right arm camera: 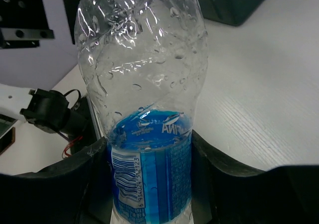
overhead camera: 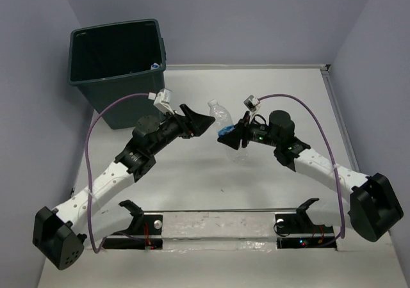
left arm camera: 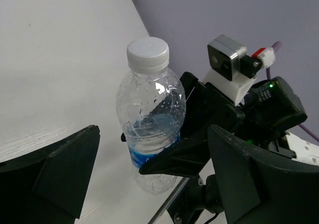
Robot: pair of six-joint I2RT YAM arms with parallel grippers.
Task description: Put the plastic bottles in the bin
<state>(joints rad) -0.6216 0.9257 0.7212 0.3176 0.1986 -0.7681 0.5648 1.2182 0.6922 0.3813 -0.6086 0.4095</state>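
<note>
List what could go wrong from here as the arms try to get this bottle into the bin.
The right end effector grips the thin, crinkled bottle low, at its blue label; it could buckle or tip out.
The open left end effector sits close beside it; a handover could make the two collide or knock it loose.
The bin stands far left; a release short of its rim would miss.

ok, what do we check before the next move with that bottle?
1. Grip: right hand shut on the bottle at its blue label: ok.
2. Seal: white cap on: ok.
3. Receiver: left hand open, beside the bottle, not touching: ok.
4. Target: bin upright, mouth open, far left: ok.
5. Clearance: bottle lifted off the table: ok.
</note>
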